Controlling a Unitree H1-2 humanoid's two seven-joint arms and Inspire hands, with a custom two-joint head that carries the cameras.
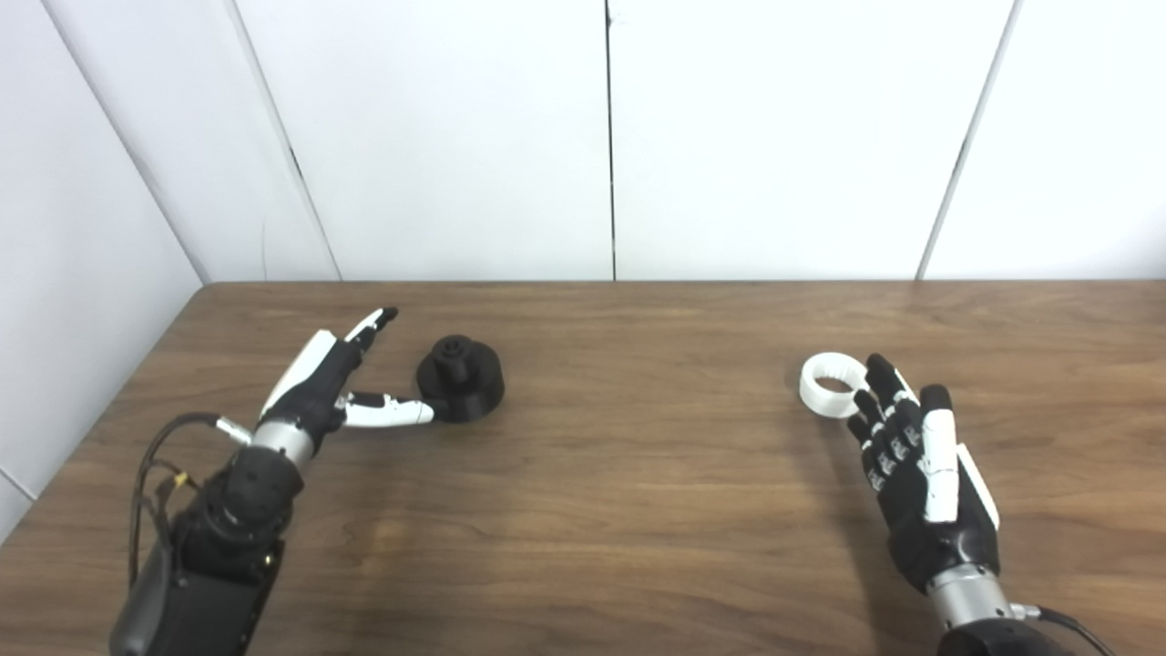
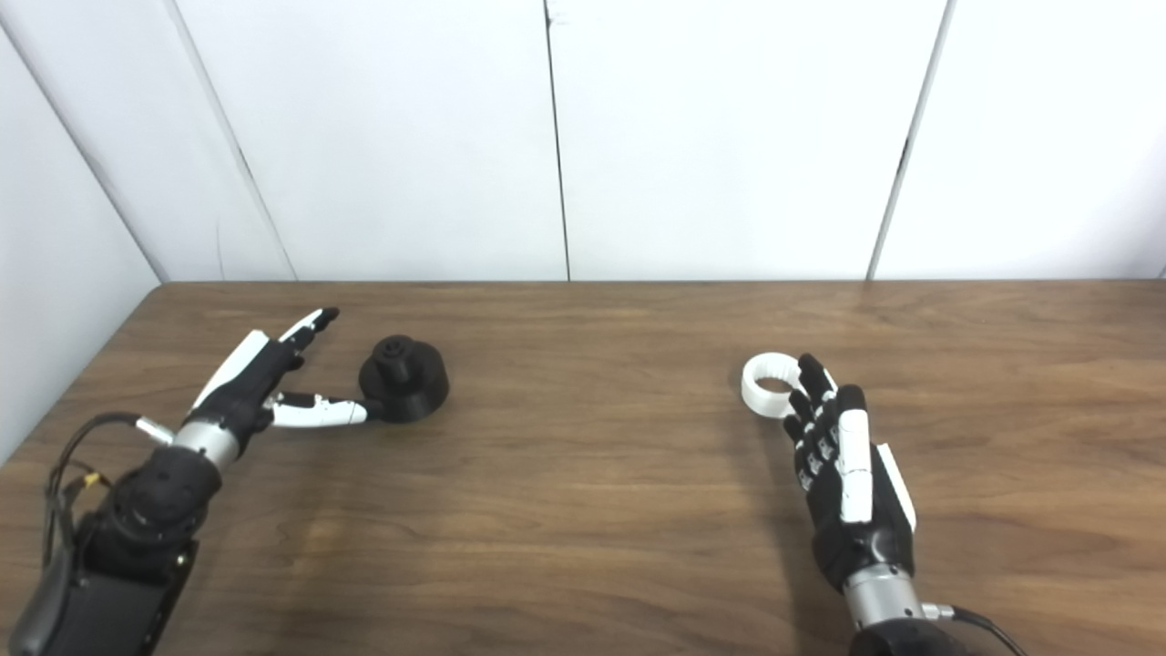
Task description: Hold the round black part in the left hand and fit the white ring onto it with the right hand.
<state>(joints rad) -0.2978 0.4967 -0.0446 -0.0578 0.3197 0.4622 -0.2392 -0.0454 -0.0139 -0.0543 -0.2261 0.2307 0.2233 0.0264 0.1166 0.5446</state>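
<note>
The round black part [image 1: 461, 375] stands on the wooden table [image 1: 619, 474] left of centre, a knob on top of a wider base. My left hand [image 1: 339, 383] is open just left of it, thumb tip touching or almost touching its base, fingers stretched out behind. The white ring [image 1: 831, 384] lies flat on the table at the right. My right hand [image 1: 915, 460] is open just right of and below the ring, fingertips at its rim. Both show in the right eye view too: part [image 2: 404, 376], ring [image 2: 770, 384].
White wall panels [image 1: 601, 137] stand behind the table's far edge. A white side wall [image 1: 73, 273] runs along the table's left edge. Cables [image 1: 159, 456] hang by my left forearm.
</note>
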